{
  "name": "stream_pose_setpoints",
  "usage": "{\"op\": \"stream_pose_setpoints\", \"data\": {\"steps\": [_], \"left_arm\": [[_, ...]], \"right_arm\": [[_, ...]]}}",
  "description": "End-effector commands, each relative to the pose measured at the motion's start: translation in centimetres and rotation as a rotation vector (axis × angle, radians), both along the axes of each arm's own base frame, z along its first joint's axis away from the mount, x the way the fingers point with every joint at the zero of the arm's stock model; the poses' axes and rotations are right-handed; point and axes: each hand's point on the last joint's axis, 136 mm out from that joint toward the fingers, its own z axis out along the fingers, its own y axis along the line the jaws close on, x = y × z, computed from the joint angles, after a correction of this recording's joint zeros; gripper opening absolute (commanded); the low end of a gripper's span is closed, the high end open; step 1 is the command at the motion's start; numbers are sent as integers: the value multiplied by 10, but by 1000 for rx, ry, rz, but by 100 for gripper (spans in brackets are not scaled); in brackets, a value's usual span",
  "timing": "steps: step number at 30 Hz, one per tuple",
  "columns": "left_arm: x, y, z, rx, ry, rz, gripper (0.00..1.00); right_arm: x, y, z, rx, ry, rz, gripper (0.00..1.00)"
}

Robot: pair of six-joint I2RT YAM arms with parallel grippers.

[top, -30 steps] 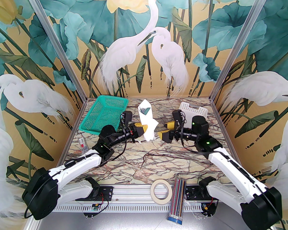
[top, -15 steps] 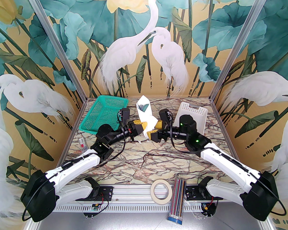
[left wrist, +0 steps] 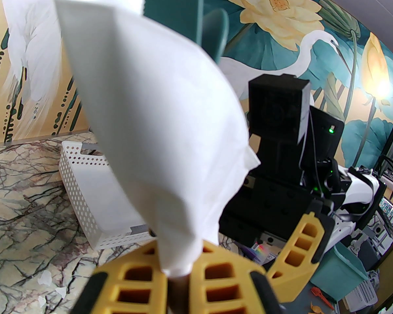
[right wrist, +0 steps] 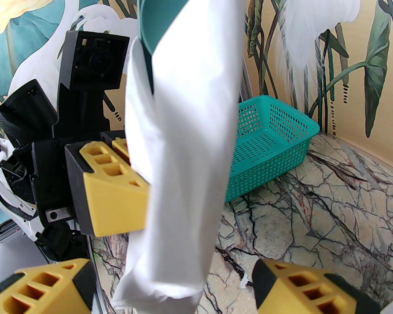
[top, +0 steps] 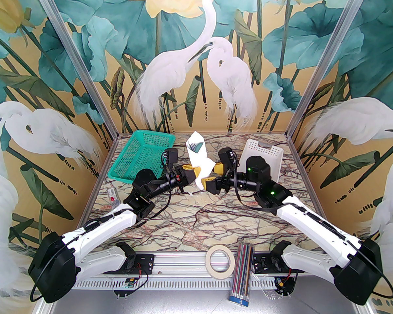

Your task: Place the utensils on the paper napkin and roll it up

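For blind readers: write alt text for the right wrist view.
A white paper napkin wrapped around dark green utensils is pinched upright by the left gripper; the open right gripper straddles its lower end. A teal basket sits behind on the marble table.

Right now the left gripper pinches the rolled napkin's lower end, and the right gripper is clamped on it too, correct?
Not quite. The left gripper does pinch the paper napkin, but the right gripper is open: the right wrist view shows its fingers apart on either side of it.
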Motion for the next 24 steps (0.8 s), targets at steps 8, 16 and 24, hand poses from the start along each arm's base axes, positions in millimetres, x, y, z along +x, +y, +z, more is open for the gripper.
{"op": "stream_pose_setpoints", "data": {"steps": [8, 16, 24], "left_arm": [[11, 7, 16, -13, -2, 93, 0], [18, 7, 8, 1, 37, 136, 0], [18, -1, 4, 19, 47, 121, 0]], "right_arm": [[5, 21, 4, -35, -1, -18, 68], [17, 20, -8, -93, 12, -86, 50], [21, 22, -10, -92, 40, -94, 33]]}}
